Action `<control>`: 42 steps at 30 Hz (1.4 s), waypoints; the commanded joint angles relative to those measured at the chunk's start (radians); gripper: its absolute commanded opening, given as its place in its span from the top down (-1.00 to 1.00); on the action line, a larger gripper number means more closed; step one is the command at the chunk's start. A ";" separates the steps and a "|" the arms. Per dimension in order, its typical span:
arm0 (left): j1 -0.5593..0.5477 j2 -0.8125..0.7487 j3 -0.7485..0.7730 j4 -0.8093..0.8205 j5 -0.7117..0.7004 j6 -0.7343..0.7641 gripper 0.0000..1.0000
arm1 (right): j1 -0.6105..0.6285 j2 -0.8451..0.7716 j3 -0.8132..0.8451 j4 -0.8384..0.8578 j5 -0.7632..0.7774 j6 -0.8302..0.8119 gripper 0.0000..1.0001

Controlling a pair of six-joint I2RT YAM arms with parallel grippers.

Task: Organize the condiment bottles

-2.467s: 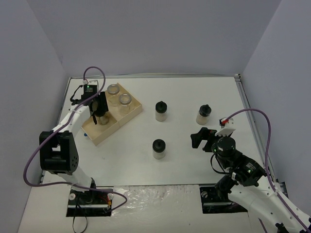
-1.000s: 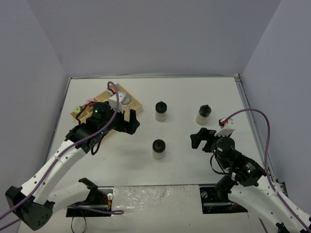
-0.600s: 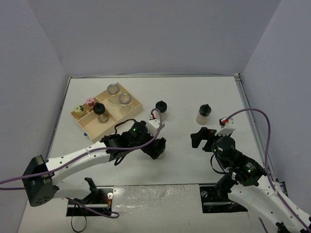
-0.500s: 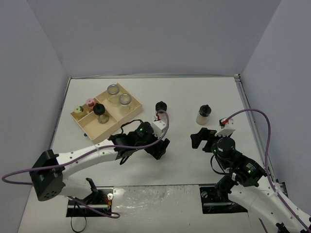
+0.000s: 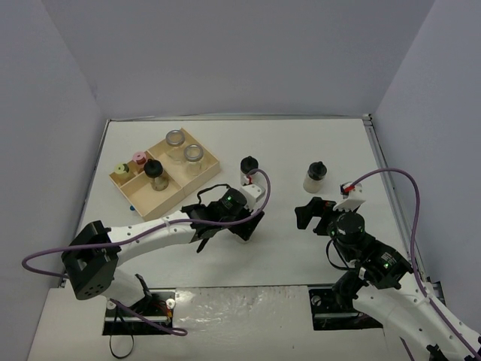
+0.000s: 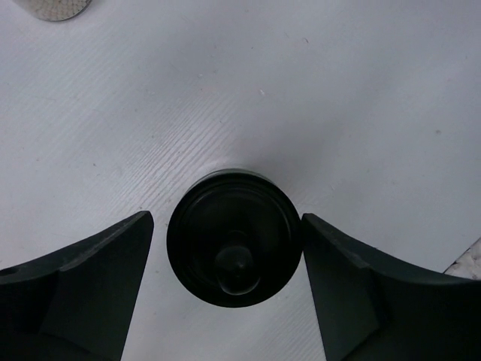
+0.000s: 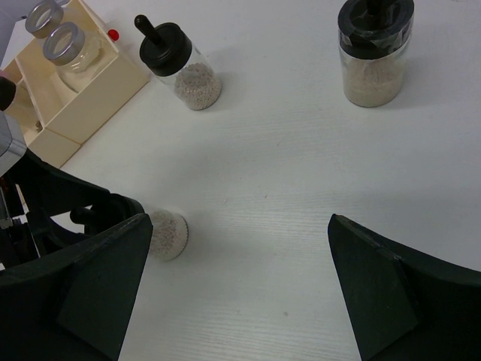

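Note:
My left gripper (image 5: 242, 224) hangs straight over the near black-capped bottle, which it hides in the top view. In the left wrist view its black cap (image 6: 234, 259) stands between my open fingers (image 6: 90, 286); the right one is at the cap's edge. Two more black-capped bottles stand on the table, one at the middle (image 5: 249, 171) and one at the right (image 5: 316, 177). The wooden tray (image 5: 213, 163) holds two silver-lidded jars (image 5: 174, 139), a black-capped one (image 5: 154, 173), a pink-capped one (image 5: 138, 157) and a yellow-green-capped one (image 5: 119, 168). My right gripper (image 5: 310, 214) is open and empty.
In the right wrist view, the open right gripper (image 7: 239, 226) faces bare table, with the two free bottles (image 7: 180, 64) (image 7: 374, 53) beyond it and the tray (image 7: 90, 98) at the far left. Grey walls close in the table's left, back and right sides.
My left arm has swung from the tray to the table's middle and settled over the near black-capped bottle. The black-capped jar stays in the tray. The right arm has not moved.

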 commanded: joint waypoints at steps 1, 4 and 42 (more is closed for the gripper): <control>-0.004 -0.015 0.065 0.059 -0.006 -0.010 -0.19 | 0.010 0.008 0.001 0.043 0.033 0.012 -1.00; -0.004 -0.026 0.063 0.047 -0.012 -0.020 0.22 | 0.010 0.010 0.001 0.043 0.034 0.012 -1.00; 1.037 -0.211 0.142 -0.135 -0.032 -0.039 1.00 | 0.038 -0.018 -0.006 0.047 0.033 0.015 -1.00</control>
